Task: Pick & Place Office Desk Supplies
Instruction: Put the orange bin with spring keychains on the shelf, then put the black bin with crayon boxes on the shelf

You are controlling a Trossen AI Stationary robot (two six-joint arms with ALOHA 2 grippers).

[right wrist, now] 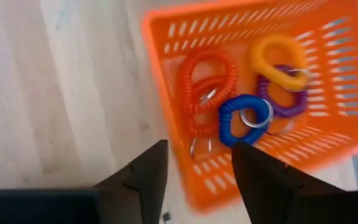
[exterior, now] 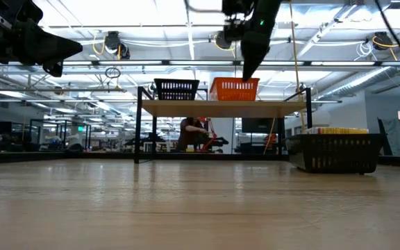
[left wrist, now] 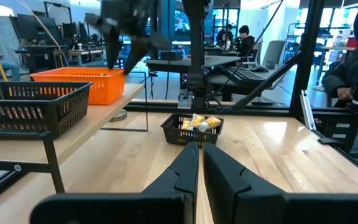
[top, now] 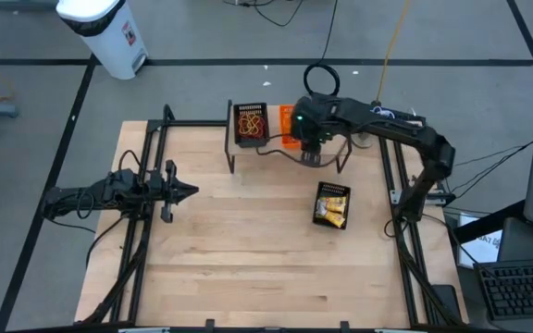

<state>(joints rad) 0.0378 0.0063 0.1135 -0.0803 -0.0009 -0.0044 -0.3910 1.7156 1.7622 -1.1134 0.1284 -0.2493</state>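
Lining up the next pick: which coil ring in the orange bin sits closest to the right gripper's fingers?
The blue coiled plastic ring in the orange plastic bin, just beyond the right gripper. The yellow and purple ones lie farther off.

- From where I stand, no word, brand or number can be read anywhere.
- The white bin [top: 103, 32] at the upper left of the high view carries a small label with a red mark, too small to read.
- The yellow-and-white packets [top: 331, 207] in the black mesh bin [top: 343, 191] show print, but none legible.
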